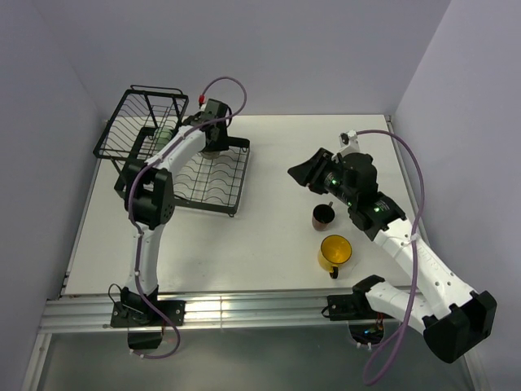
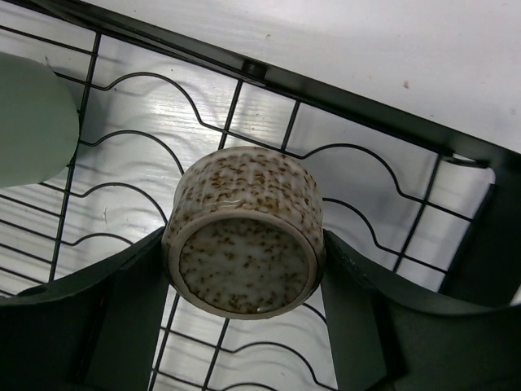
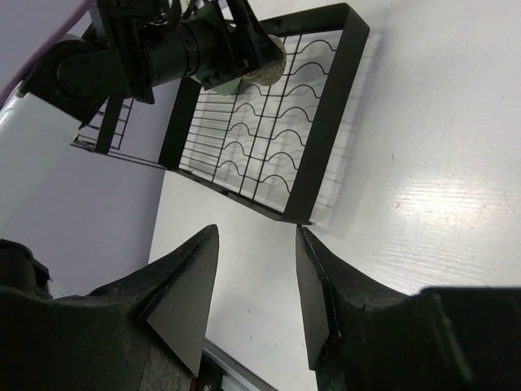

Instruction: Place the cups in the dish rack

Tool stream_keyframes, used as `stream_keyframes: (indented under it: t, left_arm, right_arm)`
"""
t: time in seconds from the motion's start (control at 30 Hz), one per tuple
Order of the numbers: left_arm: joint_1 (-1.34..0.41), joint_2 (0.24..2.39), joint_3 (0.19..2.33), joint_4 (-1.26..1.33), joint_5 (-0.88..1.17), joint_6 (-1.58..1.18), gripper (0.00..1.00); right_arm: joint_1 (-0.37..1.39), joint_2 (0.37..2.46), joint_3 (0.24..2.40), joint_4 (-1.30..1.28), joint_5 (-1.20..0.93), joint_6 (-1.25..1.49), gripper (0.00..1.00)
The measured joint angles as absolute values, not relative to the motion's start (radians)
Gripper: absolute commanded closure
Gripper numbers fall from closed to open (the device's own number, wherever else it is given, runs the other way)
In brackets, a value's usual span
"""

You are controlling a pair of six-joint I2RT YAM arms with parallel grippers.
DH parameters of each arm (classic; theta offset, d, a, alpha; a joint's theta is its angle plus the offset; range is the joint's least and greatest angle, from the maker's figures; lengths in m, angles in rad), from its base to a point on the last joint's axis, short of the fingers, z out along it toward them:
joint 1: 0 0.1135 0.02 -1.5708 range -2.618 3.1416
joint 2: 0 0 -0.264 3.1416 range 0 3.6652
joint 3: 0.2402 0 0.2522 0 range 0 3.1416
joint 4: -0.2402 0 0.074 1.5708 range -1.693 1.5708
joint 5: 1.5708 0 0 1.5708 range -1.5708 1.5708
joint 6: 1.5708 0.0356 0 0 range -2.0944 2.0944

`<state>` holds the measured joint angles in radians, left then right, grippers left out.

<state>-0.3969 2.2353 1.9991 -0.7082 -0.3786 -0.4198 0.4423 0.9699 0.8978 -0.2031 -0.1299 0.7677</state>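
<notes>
Left claw (image 2: 244, 273): closed on the beige speckled cup (image 2: 248, 195), one finger (image 2: 122, 318) against each side of its wall. The cup's base faces the wrist camera. It is held over the curved wire slots of the dish rack (image 1: 241, 177), in the flat tray section. Whether it touches the wires cannot be told.

Pale green tumbler (image 1: 165, 130): inside the rack's flat tray section, left of the curved slots.

Right claw (image 3: 256, 277): open with nothing between the fingers, raised over bare bench (image 1: 269, 163) to the right of the rack.

Small dark brown mug (image 1: 323, 216): upright on the bench beside the right arm, well apart from the rack.

Yellow mug (image 1: 334, 252): upright on the bench just nearer than the brown mug, its handle pointing toward the near edge.
</notes>
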Motion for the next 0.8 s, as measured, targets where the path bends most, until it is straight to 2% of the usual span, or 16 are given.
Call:
stream_keyframes:
  t: [0.27,0.33,0.4,0.47,0.5,0.63,0.8]
  left_arm:
    - [-0.385,2.293,1.999,-0.699,-0.37,-0.42,0.84]
    - [-0.382,2.302,1.999,-0.693,-0.37,-0.421,0.73]
    - [-0.381,2.303,1.999,-0.687,-0.369,-0.422,0.68]
    - [-0.379,2.303,1.999,-0.679,-0.369,-0.422,0.54]
    - [-0.377,2.304,1.999,-0.677,-0.37,-0.422,0.44]
    - [-0.374,2.304,1.999,-0.67,-0.373,-0.423,0.32]
    - [-0.374,2.304,1.996,-0.657,-0.391,-0.422,0.26]
  right_arm:
    - [0.442,0.974,0.898,-0.203,-0.139,0.764,0.5]
    - [0.442,0.978,0.898,-0.203,-0.14,0.764,0.5]
    - [0.442,0.982,0.898,-0.203,-0.14,0.764,0.5]
    - [0.442,0.986,0.898,-0.203,-0.14,0.763,0.5]
    - [0.442,0.988,0.898,-0.204,-0.14,0.762,0.5]
    - [0.442,0.992,0.898,-0.203,-0.141,0.76,0.5]
    - [0.442,0.995,0.898,-0.203,-0.142,0.76,0.5]
